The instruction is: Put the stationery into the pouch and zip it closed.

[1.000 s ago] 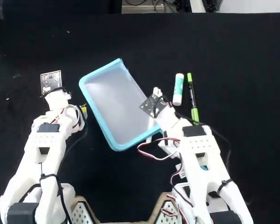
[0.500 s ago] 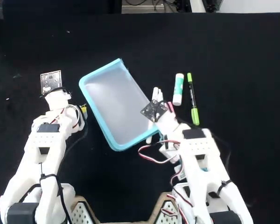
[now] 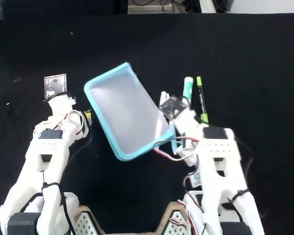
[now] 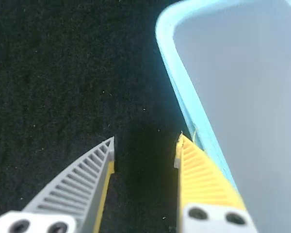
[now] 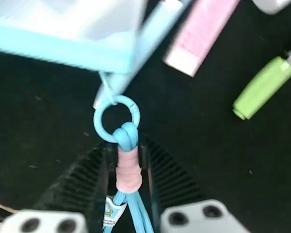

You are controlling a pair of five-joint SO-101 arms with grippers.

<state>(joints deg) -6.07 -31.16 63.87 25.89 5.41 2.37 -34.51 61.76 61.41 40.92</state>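
Pouch [image 3: 127,110], teal-rimmed, centre of the high view, with glue stick [image 3: 187,85] and green pen [image 3: 202,100] outside it, right of centre; right gripper [image 5: 127,151] clamped on zip-pull cord [image 5: 128,135], left gripper [image 4: 144,148] parted beside the pouch's rim; step judged unzipping, next calling for a steady draw along the zip.

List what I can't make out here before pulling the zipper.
How far the zipper is open: high view, right arm covers that pouch corner; right wrist view blurs it.
What the pink item is: right wrist view, cut by the edge.
Lower end of the glue stick: high view, under that arm.
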